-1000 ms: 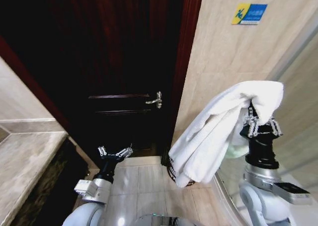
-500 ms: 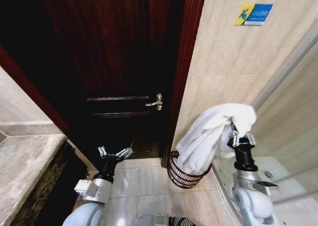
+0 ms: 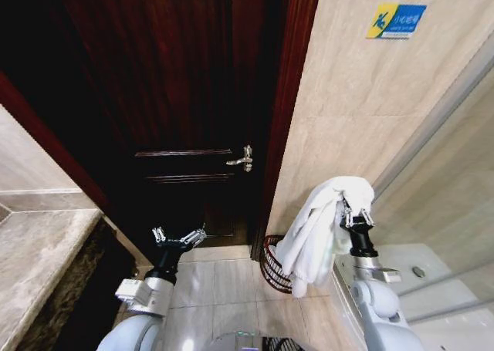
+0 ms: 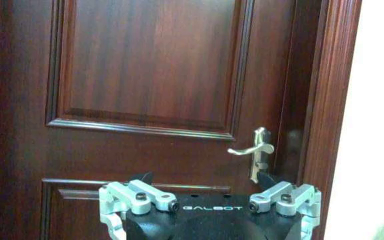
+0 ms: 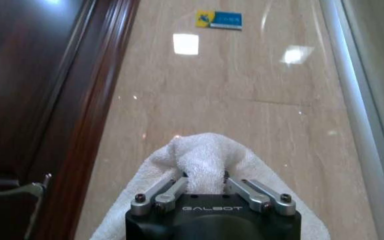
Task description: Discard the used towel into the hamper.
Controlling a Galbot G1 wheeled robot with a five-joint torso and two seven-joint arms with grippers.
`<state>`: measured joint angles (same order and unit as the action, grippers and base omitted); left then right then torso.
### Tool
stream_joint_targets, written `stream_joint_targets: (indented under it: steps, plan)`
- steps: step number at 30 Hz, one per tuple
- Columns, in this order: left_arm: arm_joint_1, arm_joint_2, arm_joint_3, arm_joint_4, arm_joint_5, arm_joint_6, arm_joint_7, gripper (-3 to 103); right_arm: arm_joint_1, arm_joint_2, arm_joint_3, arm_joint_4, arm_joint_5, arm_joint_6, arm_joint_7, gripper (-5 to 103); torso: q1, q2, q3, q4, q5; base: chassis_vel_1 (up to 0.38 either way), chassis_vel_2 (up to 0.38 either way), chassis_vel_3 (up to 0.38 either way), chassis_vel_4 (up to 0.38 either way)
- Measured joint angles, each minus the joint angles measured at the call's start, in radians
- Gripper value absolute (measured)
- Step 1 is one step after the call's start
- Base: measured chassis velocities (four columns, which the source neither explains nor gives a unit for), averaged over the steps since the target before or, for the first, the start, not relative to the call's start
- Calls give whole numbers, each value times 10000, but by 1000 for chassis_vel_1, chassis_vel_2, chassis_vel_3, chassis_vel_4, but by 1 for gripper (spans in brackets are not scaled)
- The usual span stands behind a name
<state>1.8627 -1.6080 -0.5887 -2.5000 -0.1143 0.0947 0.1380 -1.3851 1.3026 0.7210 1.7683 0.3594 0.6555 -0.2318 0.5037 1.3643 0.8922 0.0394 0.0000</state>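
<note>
— Where's the towel?

— White towel (image 3: 318,227) pinched in my right gripper (image 3: 353,214), fingers closed tight on a bunched fold. It drapes down the gripper's left side, its lower end hanging over the hamper (image 3: 272,264). From the head I see the dark-red wire basket on the floor tiles, tucked between the door frame (image 3: 287,112) and the beige wall (image 3: 355,104). My right wrist camera shows towel (image 5: 204,160) and wall sign (image 5: 219,19), no basket.

— Room to move?

— Tight. Glass shower panel (image 3: 448,181) just beside my right arm, wall close ahead.

— Left side?

— Left gripper (image 3: 178,237) held low, pointing level at the door, fingers spread wide, empty.
</note>
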Motion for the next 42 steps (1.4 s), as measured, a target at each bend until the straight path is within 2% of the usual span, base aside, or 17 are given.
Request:
stream_joint_targets:
  steps: [7, 19, 23, 29, 42]
  plan:
    - [0, 0, 0, 0, -1, 0, 0, 100, 335, -138, -75, -585, -11, 82, -55, 14, 0, 0, -1, 0, -3, 0, 0, 0, 0]
    - [0, 0, 0, 0, 0, 0, 0, 100, 390, 115, -242, -2551, -141, 819, -628, 14, 0, 0, 0, 0, 1, 0, 0, 0, 0]
    - [0, 0, -1, 0, 0, 0, 0, 100, 451, 175, -350, -3551, -85, 1076, -877, 14, 0, 0, 0, -1, 3, 0, 0, 0, 0]
    - [0, 1, 0, 0, -1, 0, 0, 100, 1113, 278, -347, -5505, 65, 1630, -1652, 14, 0, 0, -1, 0, -2, 0, 0, 0, 0]
    - [0, 0, 0, 0, 0, 0, 0, 100, 2137, 280, -385, -8035, 101, 1712, -1820, 14, -1, 0, 0, -1, 0, 0, 0, 0, 0]
